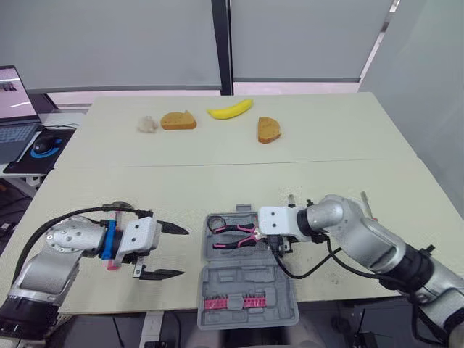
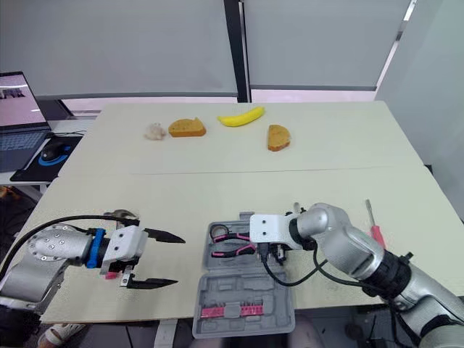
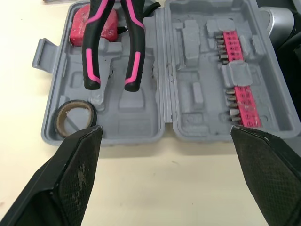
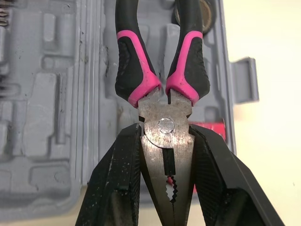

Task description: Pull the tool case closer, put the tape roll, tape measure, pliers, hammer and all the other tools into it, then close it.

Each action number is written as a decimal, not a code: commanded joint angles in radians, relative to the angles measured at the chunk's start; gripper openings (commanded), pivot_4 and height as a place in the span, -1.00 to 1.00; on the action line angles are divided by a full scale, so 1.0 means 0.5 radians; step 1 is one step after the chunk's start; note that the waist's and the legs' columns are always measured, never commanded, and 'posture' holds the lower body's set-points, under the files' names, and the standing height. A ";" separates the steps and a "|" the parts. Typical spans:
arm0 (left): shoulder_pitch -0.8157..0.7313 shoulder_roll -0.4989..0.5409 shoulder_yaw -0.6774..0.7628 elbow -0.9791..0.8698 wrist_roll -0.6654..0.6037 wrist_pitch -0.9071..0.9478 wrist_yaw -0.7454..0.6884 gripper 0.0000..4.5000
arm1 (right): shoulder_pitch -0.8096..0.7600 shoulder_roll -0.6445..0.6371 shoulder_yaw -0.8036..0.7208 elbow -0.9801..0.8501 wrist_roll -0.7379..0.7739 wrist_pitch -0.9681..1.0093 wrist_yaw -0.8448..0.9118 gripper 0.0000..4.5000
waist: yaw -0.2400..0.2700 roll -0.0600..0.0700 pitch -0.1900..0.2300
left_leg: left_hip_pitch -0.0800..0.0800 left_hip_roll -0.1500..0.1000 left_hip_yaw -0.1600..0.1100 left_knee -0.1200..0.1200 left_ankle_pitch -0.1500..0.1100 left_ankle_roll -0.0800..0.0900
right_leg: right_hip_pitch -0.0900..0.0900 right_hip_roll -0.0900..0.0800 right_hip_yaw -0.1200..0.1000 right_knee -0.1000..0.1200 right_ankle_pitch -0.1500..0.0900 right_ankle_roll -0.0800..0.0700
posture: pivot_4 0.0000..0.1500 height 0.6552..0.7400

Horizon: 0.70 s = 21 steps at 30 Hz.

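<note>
The grey tool case (image 1: 279, 304) lies open at the table's front edge, its near half holding a row of pink bits (image 3: 237, 70). In its far half sit a black tape roll (image 3: 75, 117) and a red tape measure (image 3: 94, 26). My right gripper (image 4: 167, 188) is shut on the metal head of the pink-and-black pliers (image 1: 233, 237), whose handles lie over that far half. Just left of the case, my left gripper (image 1: 163, 251) hangs open and empty. A red-handled screwdriver (image 2: 373, 225) lies on the table behind my right arm.
Far across the table lie a banana (image 1: 230, 109), two bread slices (image 1: 178, 120) (image 1: 268, 130) and a pale lump (image 1: 147, 125). A laptop (image 1: 14, 116) and a mouse (image 1: 43, 145) sit on a side desk at the left.
</note>
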 commanded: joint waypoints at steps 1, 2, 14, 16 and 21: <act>0.035 -0.009 0.086 0.010 -0.025 -0.111 0.041 1.00 | -0.075 0.092 0.098 0.115 -0.082 -0.022 0.020 -0.45 | 0.017 0.000 0.000 | 0.000 -0.001 0.000 0.000 0.000 0.000 | 0.000 -0.001 -0.001 -0.001 0.000 0.000 | 1.00 1.00; 0.040 -0.008 0.086 0.018 -0.017 -0.115 0.054 1.00 | -0.084 0.117 0.124 0.158 -0.095 -0.031 0.014 -0.45 | 0.006 -0.001 -0.001 | 0.000 -0.002 0.001 0.001 0.000 0.000 | 0.000 -0.002 0.000 -0.001 0.000 0.000 | 1.00 1.00; 0.002 -0.020 0.023 0.065 0.037 -0.157 0.095 1.00 | -0.132 0.320 0.182 0.406 -0.188 -0.075 0.035 -0.45 | -0.008 0.000 0.000 | 0.001 0.000 0.001 -0.001 0.000 0.000 | -0.001 0.001 0.000 0.004 0.000 0.000 | 1.00 1.00; -0.003 -0.027 0.009 0.060 0.054 -0.157 0.099 1.00 | -0.141 0.348 0.176 0.426 -0.190 -0.074 0.040 -0.45 | -0.008 0.000 0.000 | 0.001 0.000 0.001 0.000 0.000 0.000 | -0.001 0.001 0.001 0.004 0.000 0.000 | 1.00 1.00; -0.012 -0.044 -0.019 0.038 0.083 -0.153 0.127 1.00 | -0.141 0.382 0.167 0.450 -0.206 -0.075 0.056 -0.45 | -0.009 0.000 0.000 | 0.001 0.000 0.001 0.000 0.000 0.000 | -0.001 0.002 0.001 0.004 0.000 0.000 | 1.00 1.00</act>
